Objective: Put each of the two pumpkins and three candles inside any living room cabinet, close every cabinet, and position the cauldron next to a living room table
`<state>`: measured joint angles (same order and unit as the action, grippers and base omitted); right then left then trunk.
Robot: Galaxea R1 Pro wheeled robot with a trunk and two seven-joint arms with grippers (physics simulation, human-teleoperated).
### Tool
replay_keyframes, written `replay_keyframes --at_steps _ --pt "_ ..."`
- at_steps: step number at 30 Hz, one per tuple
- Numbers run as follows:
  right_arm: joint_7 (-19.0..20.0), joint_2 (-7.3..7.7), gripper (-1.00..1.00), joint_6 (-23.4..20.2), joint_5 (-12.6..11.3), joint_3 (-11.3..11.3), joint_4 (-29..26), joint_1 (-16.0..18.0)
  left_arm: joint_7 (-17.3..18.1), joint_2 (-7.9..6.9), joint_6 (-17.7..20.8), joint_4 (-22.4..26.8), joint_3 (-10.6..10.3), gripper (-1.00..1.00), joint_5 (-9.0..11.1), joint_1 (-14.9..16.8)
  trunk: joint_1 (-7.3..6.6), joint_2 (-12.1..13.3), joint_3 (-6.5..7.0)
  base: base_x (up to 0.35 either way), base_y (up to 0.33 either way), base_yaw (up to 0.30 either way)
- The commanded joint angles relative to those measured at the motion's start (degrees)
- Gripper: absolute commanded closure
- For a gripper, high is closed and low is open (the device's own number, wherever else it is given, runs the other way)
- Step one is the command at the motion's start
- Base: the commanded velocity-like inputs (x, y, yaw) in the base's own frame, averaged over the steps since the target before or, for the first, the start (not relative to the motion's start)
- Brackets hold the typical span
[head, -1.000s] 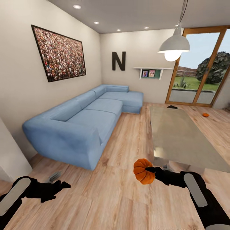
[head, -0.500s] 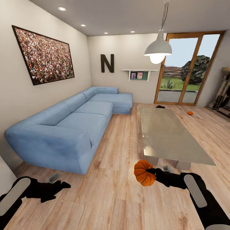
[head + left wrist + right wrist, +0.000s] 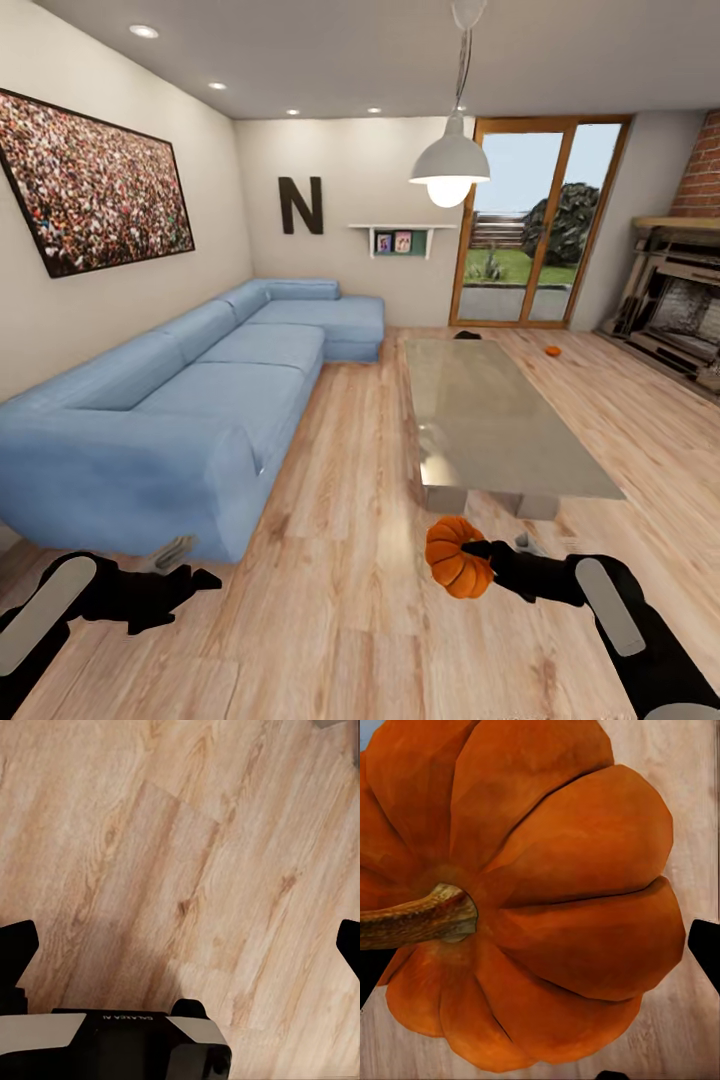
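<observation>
My right gripper [image 3: 481,552] is shut on a bright-orange pumpkin [image 3: 456,557], held low over the wood floor in front of the table's near end. In the right wrist view the pumpkin [image 3: 547,907] shows stem side on, with a black fingertip at each picture edge. A second pumpkin [image 3: 552,351] lies on the floor beyond the glass-topped table [image 3: 500,420], towards the glass door. A low black shape, probably the cauldron [image 3: 467,335], sits just past the table's far end. My left gripper [image 3: 195,582] hangs open and empty over bare floor [image 3: 180,870]. The candles and the cabinet are out of view.
A long blue corner sofa [image 3: 200,390] runs along the left wall. A brick fireplace [image 3: 680,310] stands at the right, and a glass door [image 3: 535,225] is at the far end. Open wood floor lies between sofa and table and right of the table. A pendant lamp [image 3: 449,165] hangs above.
The view has swung to the right: sofa, table and door sit further left in the picture and the fireplace has come into view. Both arms keep their pose, the pumpkin still gripped.
</observation>
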<state>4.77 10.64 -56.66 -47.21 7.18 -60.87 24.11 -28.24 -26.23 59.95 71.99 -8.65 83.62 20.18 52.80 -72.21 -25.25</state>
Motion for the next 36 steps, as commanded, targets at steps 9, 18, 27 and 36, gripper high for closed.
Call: replay_keyframes --at_steps 9,18,27,36 --pt "0.32 0.0 1.0 -0.25 -0.07 1.55 0.4 0.03 -0.59 -0.05 -0.01 0.08 -0.14 -1.0 0.58 0.04 -1.1 1.96 1.45 0.0 0.0 -0.219" --pt "0.32 0.06 1.0 -0.29 -0.13 1.69 0.98 0.05 -0.59 -0.05 -0.01 0.6 -0.12 -1.0 0.58 0.04 -1.1 1.96 2.06 -0.002 0.0 -0.219" --pt "0.33 0.06 1.0 -0.29 -0.16 4.5 2.75 0.05 -0.67 -0.06 -0.01 3.57 -0.31 -1.0 0.58 0.04 -1.1 1.96 2.66 -0.158 0.0 -0.219" --pt "0.33 0.23 1.0 -0.23 -0.19 5.99 4.38 0.06 -0.68 -0.05 -0.01 3.77 -0.07 -1.0 0.53 0.04 -1.1 1.96 3.27 -0.177 0.0 -0.22"
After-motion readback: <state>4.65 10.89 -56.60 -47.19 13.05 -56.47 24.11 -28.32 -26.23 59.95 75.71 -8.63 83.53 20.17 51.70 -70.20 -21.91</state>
